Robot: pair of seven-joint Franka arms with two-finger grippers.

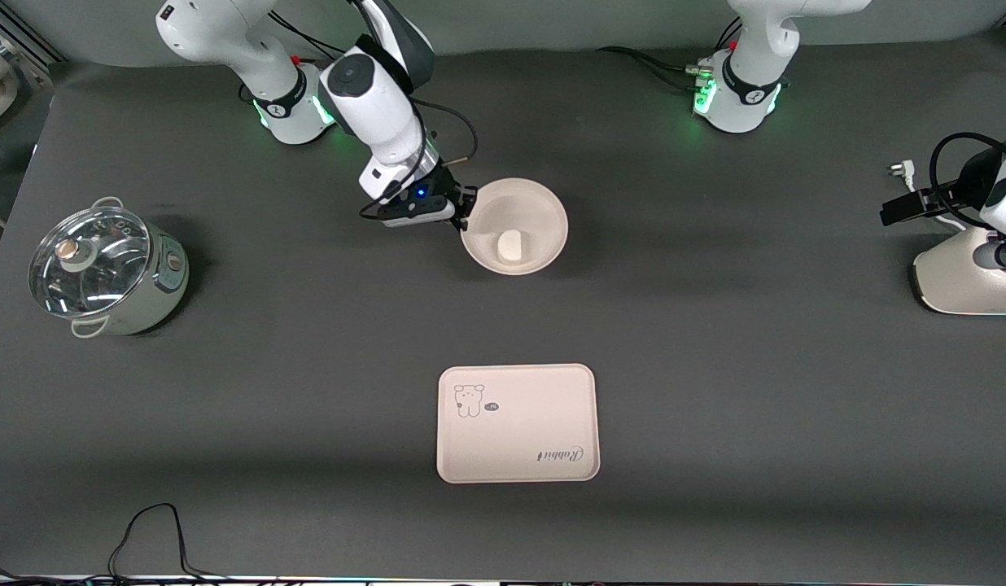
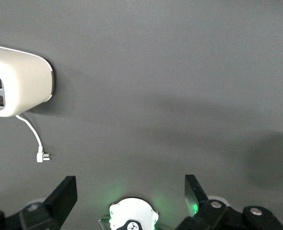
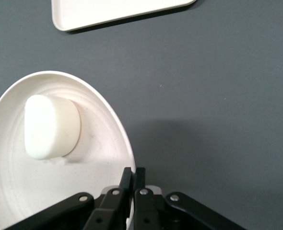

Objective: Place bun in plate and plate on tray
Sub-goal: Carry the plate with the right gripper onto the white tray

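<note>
The bun (image 1: pixel 509 246) is already lying in the plate (image 1: pixel 544 213), so I am judging only the carry to the tray (image 1: pixel 552 423) remains. I am keeping the right claw (image 1: pixel 464 213) pinched tight on the plate's rim at its nine o'clock edge, with the bun sitting away from that grip. The tray is waiting on the desk (image 1: pixel 715 366) at the plate's six o'clock, well apart. The left claw (image 2: pixel 131 191) is idling wide over bare desk near the toaster (image 2: pixel 17 81).
</note>
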